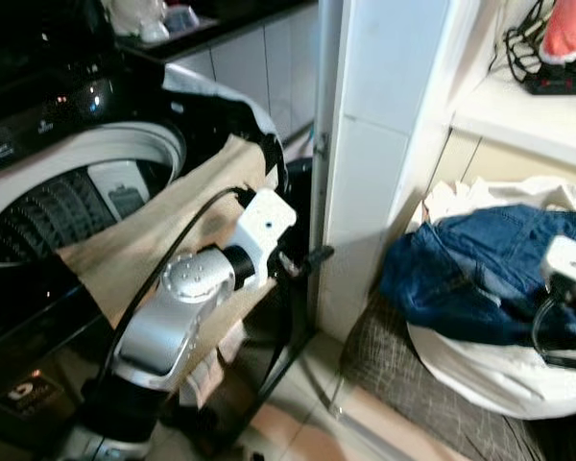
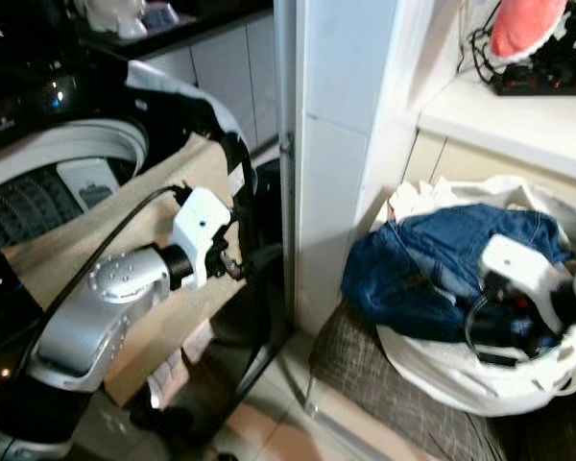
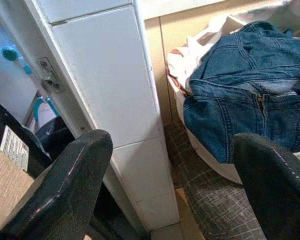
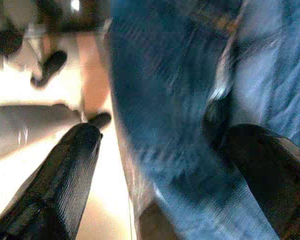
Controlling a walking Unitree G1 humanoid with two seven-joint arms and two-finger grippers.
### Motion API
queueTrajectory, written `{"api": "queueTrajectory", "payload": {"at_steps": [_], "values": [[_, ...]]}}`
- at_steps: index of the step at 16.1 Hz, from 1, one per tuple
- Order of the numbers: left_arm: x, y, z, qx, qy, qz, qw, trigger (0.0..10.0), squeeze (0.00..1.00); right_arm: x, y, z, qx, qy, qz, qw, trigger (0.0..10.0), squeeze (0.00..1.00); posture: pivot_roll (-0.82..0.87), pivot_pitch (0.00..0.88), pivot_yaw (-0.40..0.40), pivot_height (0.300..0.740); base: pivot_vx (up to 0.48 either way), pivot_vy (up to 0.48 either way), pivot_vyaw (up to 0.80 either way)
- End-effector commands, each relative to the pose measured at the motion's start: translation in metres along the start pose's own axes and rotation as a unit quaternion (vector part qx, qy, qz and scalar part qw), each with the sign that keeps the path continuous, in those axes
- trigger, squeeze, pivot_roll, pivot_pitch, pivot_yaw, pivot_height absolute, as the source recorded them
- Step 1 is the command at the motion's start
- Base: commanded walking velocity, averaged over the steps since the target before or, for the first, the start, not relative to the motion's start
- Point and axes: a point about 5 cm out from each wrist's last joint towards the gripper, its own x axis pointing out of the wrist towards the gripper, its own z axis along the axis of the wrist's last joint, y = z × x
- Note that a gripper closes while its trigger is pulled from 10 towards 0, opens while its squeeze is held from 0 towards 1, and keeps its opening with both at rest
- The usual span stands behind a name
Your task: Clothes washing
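Observation:
Blue jeans (image 1: 470, 269) lie on top of a white laundry bag (image 1: 490, 379) at the right. My right gripper (image 2: 492, 338) reaches down into the jeans (image 4: 180, 100), open, its two fingers (image 4: 65, 170) straddling a fold of denim. A beige sheet of cardboard lies against the front edge of the top-loading washing machine (image 1: 38, 115) at the left, whose drum (image 1: 48, 211) stands uncovered. My left gripper (image 1: 312, 257) hovers beside the beige cardboard and points at the white pillar (image 1: 374, 144). It is open (image 3: 175, 200) with nothing between its fingers (image 3: 65, 190).
The white tiled pillar stands between the washer and the laundry bag. A grey checked cushion (image 1: 403, 384) lies under the bag. A shelf (image 1: 518, 115) behind carries a black power strip (image 1: 562, 82) and a pink item (image 1: 571, 29). Bare floor tiles (image 1: 298, 423) show below.

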Motion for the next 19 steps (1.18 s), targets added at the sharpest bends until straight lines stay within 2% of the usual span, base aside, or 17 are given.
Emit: {"api": "queueTrajectory", "payload": {"at_steps": [1,4,5,6,7,11,12,13,14,15,19], "values": [[-0.001,-0.001,0.001,-0.002,0.000,-0.008,1.000,10.0,0.00,-0.010,0.001,0.007,-0.014,-0.008,-0.016,1.000,10.0,1.00,-0.07,0.000,0.082,0.740,0.000,0.000,0.00],[0.000,-0.005,0.001,-0.004,0.001,-0.025,1.000,10.0,0.00,-0.002,0.007,0.001,-0.017,0.013,-0.019,1.000,10.0,1.00,-0.08,0.000,0.081,0.740,0.000,0.000,0.00],[0.000,-0.005,0.001,-0.003,0.002,-0.023,1.000,10.0,0.00,0.003,0.005,-0.001,-0.022,0.023,-0.037,0.999,10.0,0.92,-0.08,0.000,0.081,0.740,0.000,0.000,0.00],[0.000,-0.005,0.001,-0.003,0.003,-0.022,1.000,10.0,0.00,0.006,0.004,-0.002,-0.027,0.032,-0.055,0.998,10.0,0.77,-0.08,0.000,0.082,0.740,0.000,0.000,0.00],[0.000,-0.004,0.001,-0.002,0.003,-0.021,1.000,10.0,0.00,0.013,0.000,-0.003,-0.046,0.048,-0.083,0.994,10.0,0.00,-0.07,0.000,0.082,0.740,0.000,0.000,0.00],[0.000,-0.003,0.001,-0.002,0.004,-0.020,1.000,10.0,0.00,0.020,0.001,0.001,-0.076,0.054,-0.089,0.992,10.0,0.00,-0.07,0.000,0.081,0.740,0.000,0.000,0.00],[0.000,-0.003,0.001,-0.002,0.004,-0.019,1.000,10.0,0.00,0.022,0.000,0.003,-0.076,0.050,-0.093,0.992,8.3,0.00,-0.07,0.000,0.080,0.740,0.000,0.000,0.00],[0.001,-0.002,0.002,-0.002,0.003,-0.017,1.000,10.0,0.00,0.023,-0.009,0.008,-0.069,0.032,-0.130,0.989,2.7,0.00,-0.07,0.000,0.077,0.740,0.000,0.000,0.00],[0.001,-0.002,0.002,-0.002,0.003,-0.016,1.000,10.0,0.00,0.023,-0.011,0.009,-0.065,0.027,-0.136,0.988,2.7,0.00,-0.07,0.000,0.077,0.740,0.000,0.000,0.00],[0.001,-0.002,0.002,-0.002,0.003,-0.015,1.000,10.0,0.00,0.024,-0.012,0.010,-0.054,0.019,-0.135,0.989,0.0,0.00,-0.07,0.000,0.077,0.740,0.000,0.000,0.00],[0.001,-0.002,0.002,-0.002,0.004,-0.012,1.000,10.0,0.00,0.034,-0.016,0.000,-0.048,0.034,-0.142,0.988,0.0,0.00,-0.07,0.000,0.073,0.740,0.000,0.000,0.00]]}}
